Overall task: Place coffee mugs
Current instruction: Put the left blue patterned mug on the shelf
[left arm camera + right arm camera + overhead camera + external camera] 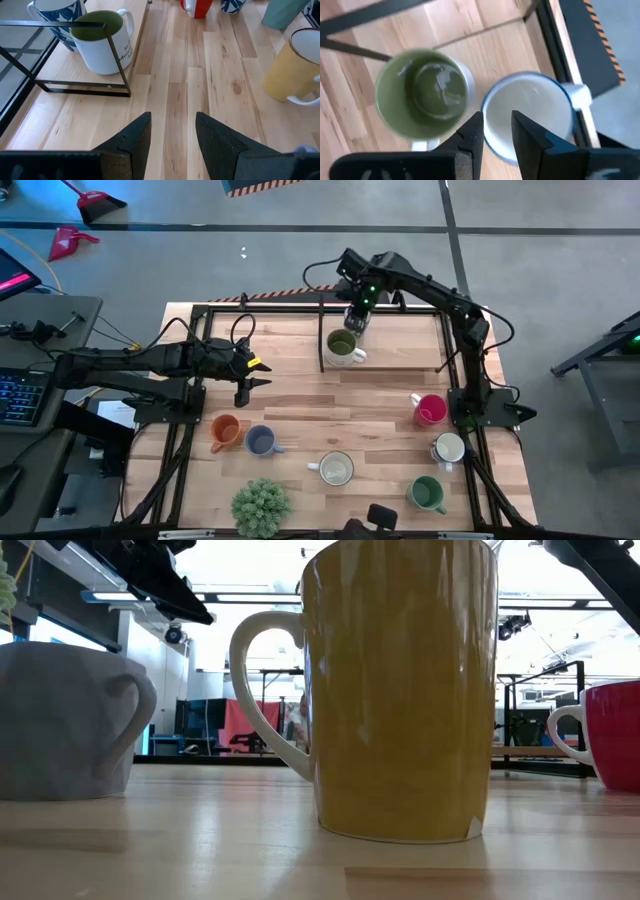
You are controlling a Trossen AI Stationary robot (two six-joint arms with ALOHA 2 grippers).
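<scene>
Just after a placement, by the look of it. At twelve o'clock on the table, low over the raised shelf (410, 352): right gripper (497, 131), nearly closed to a narrow gap, just above a blue-rimmed mug (530, 107) standing on the shelf. Just beside that mug, at its six o'clock in the high view: green-lined white mug (343, 347), already set on the shelf.

At nine o'clock, hovering above bare wood: left gripper (250, 374), part open and holding nothing.

Waiting on the table:
- at three to five o'clock, magenta mug (431, 410), white mug (449, 448), dark green mug (427, 494);
- at six o'clock, mustard-yellow mug (335, 469);
- at seven to eight o'clock, orange mug (226, 430) and blue-grey mug (261, 442), with a potted plant (262, 506) close by.

Next, most likely: lift straight up to clear both rims without nudging the neighbour, then reach for the magenta mug as the nearest one.
</scene>
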